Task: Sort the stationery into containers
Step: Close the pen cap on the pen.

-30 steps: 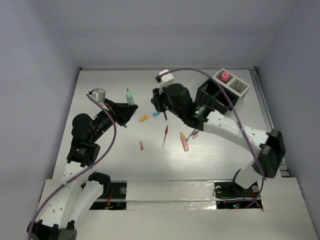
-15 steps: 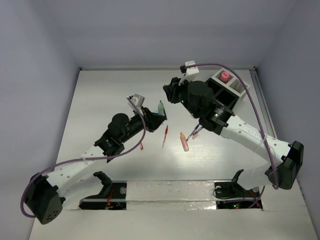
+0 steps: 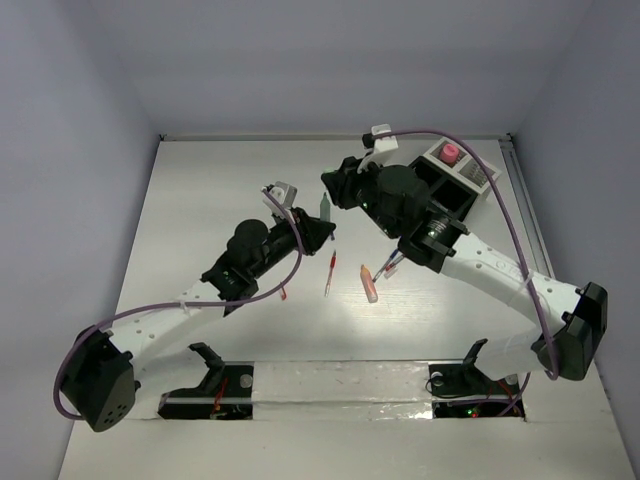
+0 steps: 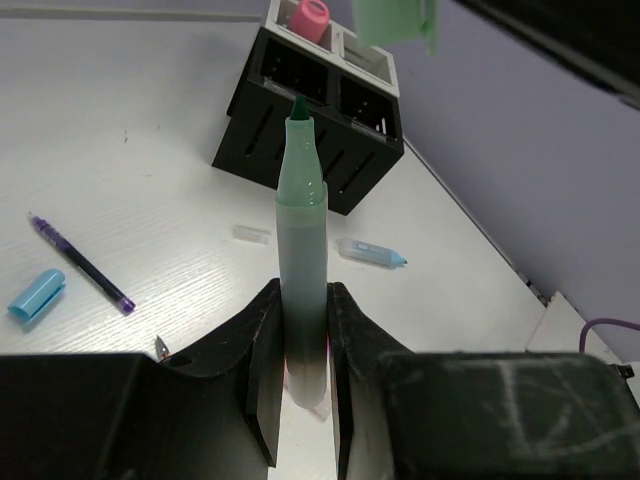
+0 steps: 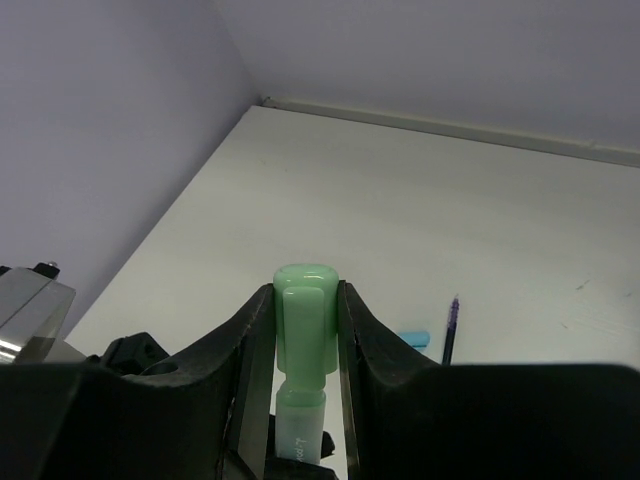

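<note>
White table (image 3: 200,200) under pale grey walls; near the front a red pen (image 3: 329,272) and a peach marker (image 3: 369,284) lie loose. Further on, the left gripper (image 4: 302,310) is clamped on an uncapped green marker (image 4: 301,230); the right gripper (image 5: 300,292) pinches the green cap (image 5: 303,312) near its tip, not touching. The black organizer (image 3: 425,190) stands behind, at the right.

The base of the green marker (image 4: 302,220) shows between the fingers of the left gripper (image 4: 302,305). Beyond its tip, the green cap (image 4: 395,20) and the pink-capped bottle (image 4: 309,14) are cut off by the top edge. Beside the right gripper (image 5: 303,300), the near end of the dark blue pen (image 5: 451,330) is hidden behind a finger.
</note>
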Tool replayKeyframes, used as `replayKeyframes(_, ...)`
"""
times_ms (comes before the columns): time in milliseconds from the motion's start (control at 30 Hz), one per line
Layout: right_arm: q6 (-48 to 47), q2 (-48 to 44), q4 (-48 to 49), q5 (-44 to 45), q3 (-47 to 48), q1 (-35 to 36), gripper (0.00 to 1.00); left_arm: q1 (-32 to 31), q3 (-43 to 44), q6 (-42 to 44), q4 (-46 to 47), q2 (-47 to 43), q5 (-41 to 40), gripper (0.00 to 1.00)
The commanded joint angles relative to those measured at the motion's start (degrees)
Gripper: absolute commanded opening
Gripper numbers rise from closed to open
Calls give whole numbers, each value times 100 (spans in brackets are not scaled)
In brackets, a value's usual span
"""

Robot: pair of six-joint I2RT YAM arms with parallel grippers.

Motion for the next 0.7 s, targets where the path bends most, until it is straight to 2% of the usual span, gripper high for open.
replayKeyframes(0,-1,18,476,-89,3,34,5,-27,266,10,540,18,183,0)
replayKeyframes(667,-45,45,538,-72,-208,34,6,-80,451,10,575,79,86,0)
